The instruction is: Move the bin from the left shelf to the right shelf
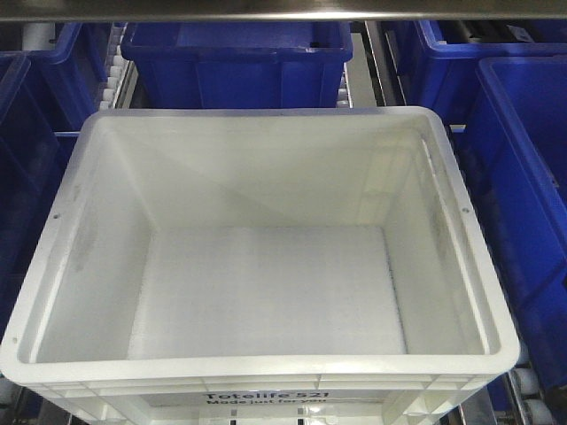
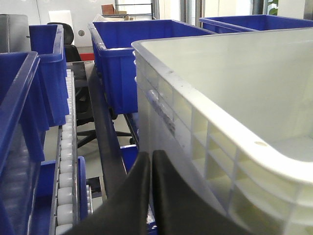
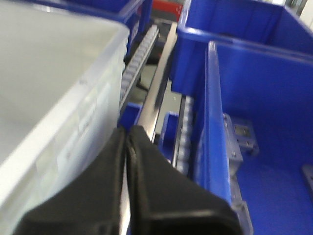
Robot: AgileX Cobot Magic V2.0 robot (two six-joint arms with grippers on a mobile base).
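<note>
A large empty white bin (image 1: 266, 124) fills the front view, its label edge toward me. Neither gripper shows in that view. In the left wrist view my left gripper (image 2: 151, 154) is shut, empty, fingertips together, low beside the bin's ribbed left wall (image 2: 215, 127); I cannot tell if it touches it. In the right wrist view my right gripper (image 3: 127, 130) is shut, empty, close against the bin's right wall (image 3: 54, 83), between it and a blue bin (image 3: 254, 98).
Blue bins surround the white one: behind (image 1: 235, 62), right (image 1: 532, 221) and left (image 1: 18, 177). A metal shelf bar (image 1: 266, 9) runs overhead. Roller rails (image 2: 66, 171) and a dark frame rail (image 2: 105, 142) lie left of the bin; a roller track (image 3: 186, 132) runs on the right.
</note>
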